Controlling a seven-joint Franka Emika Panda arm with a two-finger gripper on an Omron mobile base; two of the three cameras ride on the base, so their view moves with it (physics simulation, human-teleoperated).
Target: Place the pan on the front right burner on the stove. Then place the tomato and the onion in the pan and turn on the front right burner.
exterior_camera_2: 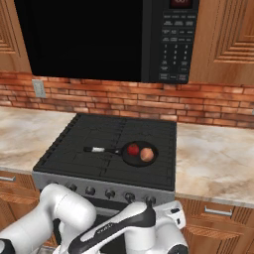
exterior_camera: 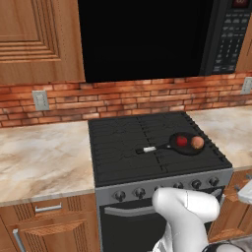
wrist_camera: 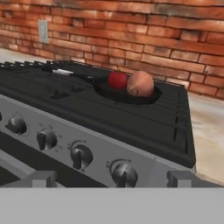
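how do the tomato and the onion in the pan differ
The tomato is shiny red; the onion is a duller tan-pink. The tomato lies on the side of the pan nearer its handle, the onion on the far side from the handle. In the hand view the onion looks a little larger than the tomato. Both are small round balls, side by side inside the pan on the stove.

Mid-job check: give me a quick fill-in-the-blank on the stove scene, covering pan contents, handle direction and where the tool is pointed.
1. The pan sits on the front ____ burner of the stove.
2. Inside the pan lie the onion and the ____.
3. In both base views, the pan's handle points toward the picture's ____.
4. In the hand view, the tool faces the stove's row of ____.

Missing words: right; tomato; left; knobs
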